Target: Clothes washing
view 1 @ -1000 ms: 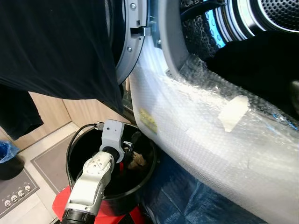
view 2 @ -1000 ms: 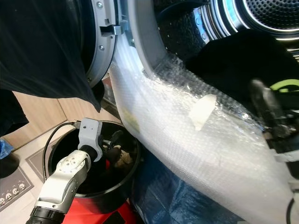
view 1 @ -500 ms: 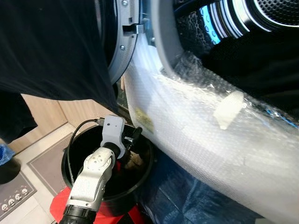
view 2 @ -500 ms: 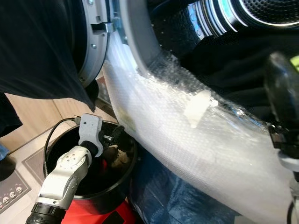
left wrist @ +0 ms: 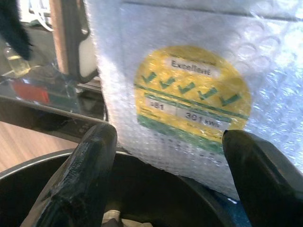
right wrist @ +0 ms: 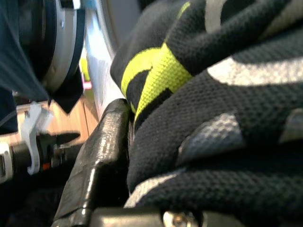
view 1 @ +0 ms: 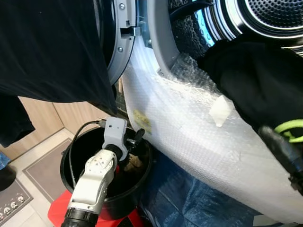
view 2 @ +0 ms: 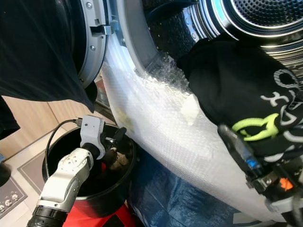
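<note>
- Bucket (view 1: 71,156) on floor, lower left, just beside washer front (view 1: 189,137); bits of laundry (view 2: 113,158) lie in it.
- Left pincer (view 1: 134,142) w/ fingers apart inside bucket's top, by rim nearest washer.
- Washer drum (view 2: 255,14) upper right, behind and above front panel.
- Garment (view 2: 236,90) spills from drum mouth over front panel; right pincer (view 2: 239,149) against it, lower right.
- Hanging cloth (view 1: 52,47) upper left, above bucket, over washer door (view 1: 120,47).

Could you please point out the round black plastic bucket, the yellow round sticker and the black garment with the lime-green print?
Round black plastic bucket (view 1: 70,145): left eye view, rim.
Yellow round sticker (left wrist: 191,97): left wrist view, centre.
Black garment with lime-green print (view 2: 236,90): right eye view, plain fabric.
</note>
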### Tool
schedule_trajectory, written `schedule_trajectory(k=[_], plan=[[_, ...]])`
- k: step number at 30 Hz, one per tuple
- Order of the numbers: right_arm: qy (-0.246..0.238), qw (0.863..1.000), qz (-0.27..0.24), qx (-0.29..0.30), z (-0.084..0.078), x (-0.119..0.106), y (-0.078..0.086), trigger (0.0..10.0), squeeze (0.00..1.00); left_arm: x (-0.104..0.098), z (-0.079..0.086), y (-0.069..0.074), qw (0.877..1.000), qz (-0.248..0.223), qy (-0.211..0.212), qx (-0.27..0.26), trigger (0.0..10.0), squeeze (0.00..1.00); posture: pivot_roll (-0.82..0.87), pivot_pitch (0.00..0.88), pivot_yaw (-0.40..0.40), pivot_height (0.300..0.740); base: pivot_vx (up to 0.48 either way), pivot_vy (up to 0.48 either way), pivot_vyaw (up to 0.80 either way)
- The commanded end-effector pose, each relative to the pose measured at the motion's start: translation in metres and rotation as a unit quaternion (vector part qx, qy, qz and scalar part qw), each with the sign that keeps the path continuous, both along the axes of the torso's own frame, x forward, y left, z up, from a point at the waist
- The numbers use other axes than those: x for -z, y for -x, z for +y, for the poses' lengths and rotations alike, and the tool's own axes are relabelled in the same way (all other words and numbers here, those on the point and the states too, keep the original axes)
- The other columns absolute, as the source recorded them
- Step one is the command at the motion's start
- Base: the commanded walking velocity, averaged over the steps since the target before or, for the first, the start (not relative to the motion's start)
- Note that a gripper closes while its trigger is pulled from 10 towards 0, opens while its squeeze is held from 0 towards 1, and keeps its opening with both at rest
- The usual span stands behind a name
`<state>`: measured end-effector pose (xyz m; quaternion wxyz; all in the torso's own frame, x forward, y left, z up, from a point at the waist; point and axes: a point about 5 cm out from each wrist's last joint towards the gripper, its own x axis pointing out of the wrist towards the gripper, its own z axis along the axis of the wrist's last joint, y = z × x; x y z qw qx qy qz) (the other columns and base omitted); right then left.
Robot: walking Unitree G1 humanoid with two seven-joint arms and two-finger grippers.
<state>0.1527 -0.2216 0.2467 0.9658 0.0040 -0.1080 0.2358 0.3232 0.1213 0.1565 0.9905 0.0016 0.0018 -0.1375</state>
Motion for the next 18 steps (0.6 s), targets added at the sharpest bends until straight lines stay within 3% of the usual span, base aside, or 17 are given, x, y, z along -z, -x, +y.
schedule_trajectory(k=[1, 3, 6, 15, 17, 18], plan=[[0.011, 1.0, 0.009, 0.007, -0.004, 0.005, 0.0, 10.0, 0.0, 0.0, 0.0, -0.001, 1.0, 0.0, 0.006, 0.003, 10.0, 0.0, -0.02, 0.106, 0.012, 0.74, 0.0, 0.0, 0.0], [0.012, 1.0, 0.009, 0.006, -0.004, 0.005, 0.0, 10.0, 0.0, 0.0, 0.0, -0.001, 1.0, 0.0, 0.007, 0.003, 10.0, 0.0, -0.02, 0.106, 0.012, 0.74, 0.0, 0.0, 0.0], [-0.017, 0.999, 0.02, 0.047, -0.02, 0.018, 0.006, 10.0, 0.0, 0.0, 0.0, 0.001, 1.0, -0.003, 0.011, 0.01, 10.0, 0.0, -0.02, 0.109, 0.016, 0.74, 0.0, 0.0, 0.0], [-0.025, 0.998, 0.028, 0.052, -0.023, 0.027, 0.01, 10.0, 0.0, -0.001, -0.003, 0.002, 1.0, -0.006, 0.019, 0.022, 10.0, 0.0, -0.02, 0.109, 0.016, 0.74, 0.0, 0.0, 0.0], [-0.056, 0.995, 0.052, 0.061, -0.024, 0.042, 0.008, 10.0, 0.0, -0.004, -0.019, 0.01, 0.996, -0.017, 0.03, 0.088, 10.0, 0.0, -0.02, 0.11, 0.018, 0.74, 0.0, 0.0, 0.0], [-0.056, 0.995, 0.052, 0.061, -0.024, 0.042, 0.008, 10.0, 0.0, -0.004, -0.019, 0.01, 0.996, -0.017, 0.03, 0.088, 10.0, 0.0, -0.02, 0.11, 0.018, 0.74, 0.0, 0.0, 0.0]])
